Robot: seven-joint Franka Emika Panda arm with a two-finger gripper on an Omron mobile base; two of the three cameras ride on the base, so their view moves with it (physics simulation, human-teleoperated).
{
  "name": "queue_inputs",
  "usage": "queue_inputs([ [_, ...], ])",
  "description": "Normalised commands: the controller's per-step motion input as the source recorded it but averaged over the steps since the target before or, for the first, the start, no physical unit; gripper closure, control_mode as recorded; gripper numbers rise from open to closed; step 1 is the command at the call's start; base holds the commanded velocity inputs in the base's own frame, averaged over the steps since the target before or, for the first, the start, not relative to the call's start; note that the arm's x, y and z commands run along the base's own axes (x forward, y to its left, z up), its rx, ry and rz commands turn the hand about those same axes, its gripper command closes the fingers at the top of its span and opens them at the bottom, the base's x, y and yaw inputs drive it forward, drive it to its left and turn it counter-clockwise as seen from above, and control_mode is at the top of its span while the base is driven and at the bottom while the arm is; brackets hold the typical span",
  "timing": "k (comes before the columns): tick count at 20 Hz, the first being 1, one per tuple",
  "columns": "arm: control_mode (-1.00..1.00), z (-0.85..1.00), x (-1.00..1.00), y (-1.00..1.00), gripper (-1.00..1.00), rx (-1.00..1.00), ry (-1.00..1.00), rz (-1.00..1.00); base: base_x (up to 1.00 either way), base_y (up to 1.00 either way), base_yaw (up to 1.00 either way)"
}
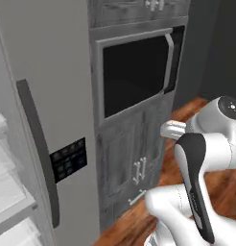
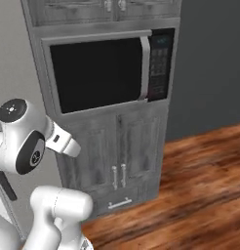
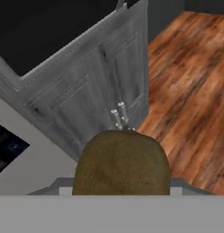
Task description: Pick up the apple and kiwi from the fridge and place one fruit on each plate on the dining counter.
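Note:
A brown-olive kiwi (image 3: 121, 164) sits at the bottom of the hand view, right where my fingertips rise, and it covers them. My gripper is shut on it. The grey fridge (image 1: 53, 81) stands on the left, with its long dark handle (image 1: 39, 149) and dark button panel (image 1: 68, 159). Clear shelves (image 1: 7, 192) show at the far left edge. In the hand view the fridge's grey side (image 3: 36, 161) lies to the lower left of the kiwi. The apple, the plates and the dining counter are out of view.
A built-in microwave (image 2: 100, 73) sits in a grey wooden cabinet (image 2: 117, 151) beside the fridge, with double doors and a drawer below. Wooden floor (image 2: 200, 185) runs off to the right under a dark wall (image 2: 210, 63). My white arm (image 1: 196, 182) folds low in front.

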Motion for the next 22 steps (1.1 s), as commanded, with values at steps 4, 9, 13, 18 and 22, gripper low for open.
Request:
queue_inputs([
  [4, 1.00, 0.00, 0.00, 0.00, 1.00, 0.00, 0.00, 0.00, 0.00, -0.45, -0.70],
  [9, 1.00, 0.00, 0.00, 0.00, 1.00, 0.00, 0.00, 0.00, 0.00, -0.39, -0.74],
  [13, 1.00, 0.00, 0.00, 0.00, 1.00, 0.00, 0.00, 0.00, 0.19, -0.29, -0.70],
  [18, 1.00, 0.00, 0.00, 0.00, 1.00, 0.00, 0.00, 0.00, 0.39, -0.22, -0.61],
  [22, 1.00, 0.00, 0.00, 0.00, 1.00, 0.00, 0.00, 0.00, 0.54, -0.06, -0.47],
])
